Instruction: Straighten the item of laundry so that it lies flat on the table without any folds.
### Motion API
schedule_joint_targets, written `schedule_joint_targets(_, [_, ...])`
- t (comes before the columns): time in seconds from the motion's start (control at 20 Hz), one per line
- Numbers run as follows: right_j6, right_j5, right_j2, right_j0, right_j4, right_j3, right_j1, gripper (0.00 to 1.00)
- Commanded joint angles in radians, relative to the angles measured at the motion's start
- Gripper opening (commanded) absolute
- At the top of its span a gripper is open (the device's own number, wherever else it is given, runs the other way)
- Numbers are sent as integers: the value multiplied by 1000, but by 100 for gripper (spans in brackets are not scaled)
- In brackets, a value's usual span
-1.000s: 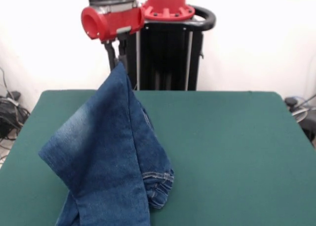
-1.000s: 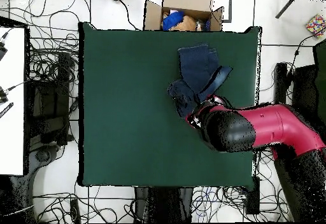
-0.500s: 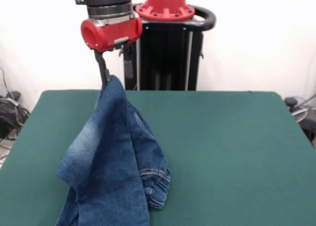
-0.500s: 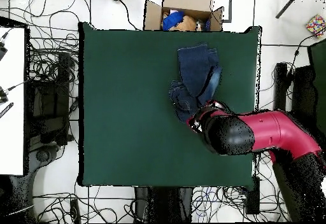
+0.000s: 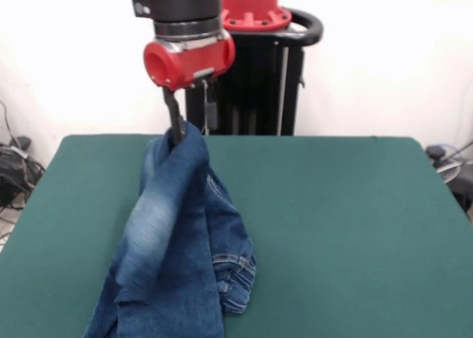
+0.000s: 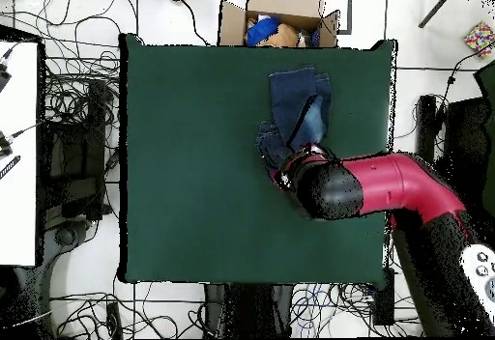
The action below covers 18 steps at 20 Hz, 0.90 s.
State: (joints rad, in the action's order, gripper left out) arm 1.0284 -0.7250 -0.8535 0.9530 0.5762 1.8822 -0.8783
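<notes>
Not flat yet: jeans [image 5: 174, 257] hang in a bunched, folded drape, lower part heaped on the bench [image 5: 340, 220] near its front-left edge. Spreading is all still to do. Arm is vertical over them, fingers [image 5: 177, 127] clenched on the topmost fold, holding it up.

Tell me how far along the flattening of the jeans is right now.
Done: nothing flat yet. In hand: the gripper is shut on the top of the jeans, holding that part lifted above the table so the denim hangs in a bunched drape; the lower part rests in folds near the front edge. Left: spread the legs, lay the denim down and smooth out every fold.
</notes>
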Motion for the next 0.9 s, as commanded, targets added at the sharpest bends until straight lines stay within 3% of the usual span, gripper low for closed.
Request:
schedule_joint_targets(0.05, [164,-180,107,-156,-70,-234,86,100])
schedule_joint_targets(0.35, [183,-214,154,-267,-84,-413,198,100])
schedule_joint_targets(0.9, [193,-253,201,-348,-122,-507,220,100])
